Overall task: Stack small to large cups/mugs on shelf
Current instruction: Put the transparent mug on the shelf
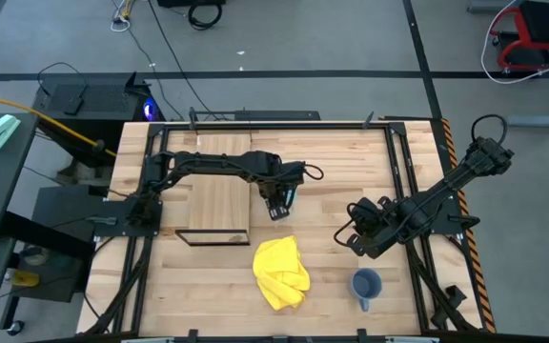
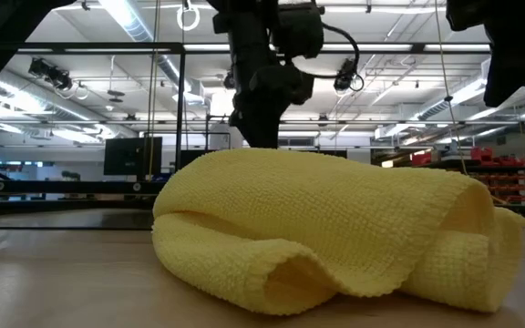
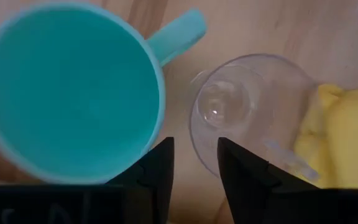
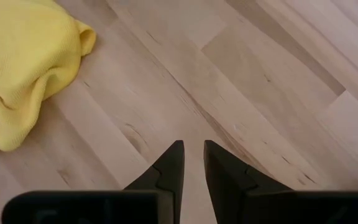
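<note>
In the left wrist view a cyan mug point(image 3: 73, 93) and a small clear cup point(image 3: 247, 112) stand upright side by side on the planked tabletop, next to the yellow cloth point(image 3: 344, 137). My left gripper point(image 3: 194, 152) hangs open above them, pointing down, just right of the shelf point(image 1: 215, 205), which stands on the table. One finger is over the clear cup's inside and the other is outside its wall. The grey-blue mug point(image 1: 366, 284) stands alone near the front right. My right gripper point(image 4: 192, 152) hovers over bare planks, slightly open, holding nothing. My left gripper has its fingers point(image 3: 241, 168) on either side of the clear cup's rim point(image 3: 192, 134), on the side facing the cyan mug, coming from above. I cannot tell whether either finger touches the rim. The cup stands on the table.
The yellow cloth point(image 1: 281, 272) lies crumpled near the table's front, between the shelf and the grey-blue mug, and fills the low view point(image 2: 335, 228). A black frame point(image 1: 403, 181) runs along the table's sides. Bare planks lie between the two grippers.
</note>
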Controlling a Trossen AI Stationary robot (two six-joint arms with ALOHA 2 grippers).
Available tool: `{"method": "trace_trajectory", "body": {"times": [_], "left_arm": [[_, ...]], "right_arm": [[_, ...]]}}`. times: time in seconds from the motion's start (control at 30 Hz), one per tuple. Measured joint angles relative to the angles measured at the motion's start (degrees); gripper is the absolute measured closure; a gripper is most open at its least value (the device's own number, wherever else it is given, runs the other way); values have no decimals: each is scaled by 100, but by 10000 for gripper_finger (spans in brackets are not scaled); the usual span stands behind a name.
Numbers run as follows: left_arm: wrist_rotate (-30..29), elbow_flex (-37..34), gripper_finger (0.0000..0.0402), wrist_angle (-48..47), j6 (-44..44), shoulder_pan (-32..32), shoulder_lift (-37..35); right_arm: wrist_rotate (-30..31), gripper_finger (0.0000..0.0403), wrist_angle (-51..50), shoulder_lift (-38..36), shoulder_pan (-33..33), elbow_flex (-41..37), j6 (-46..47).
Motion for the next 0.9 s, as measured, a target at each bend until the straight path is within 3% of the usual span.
{"method": "trace_trajectory", "body": {"times": [0.23, 0.37, 0.47, 0.67, 0.9], "left_arm": [[-6, 1267, 249, -1015, -2, -127, -13], [-59, 2077, 245, -2200, -3, -297, -11], [-453, 2532, 248, -3071, -141, -482, -13], [-710, 2300, 261, -2935, -255, -833, -688], [-1510, 1170, 273, -3034, -874, -917, -1861]], "right_arm": [[4, 333, 222, 1, 0, 0, -9], [50, 333, 713, 2, 0, 0, 137], [314, 333, 1230, 2, -2, 0, 281], [533, 333, 2364, 2, -295, 2, 82], [538, 333, 3088, 11, -1036, 4, -429]]}}
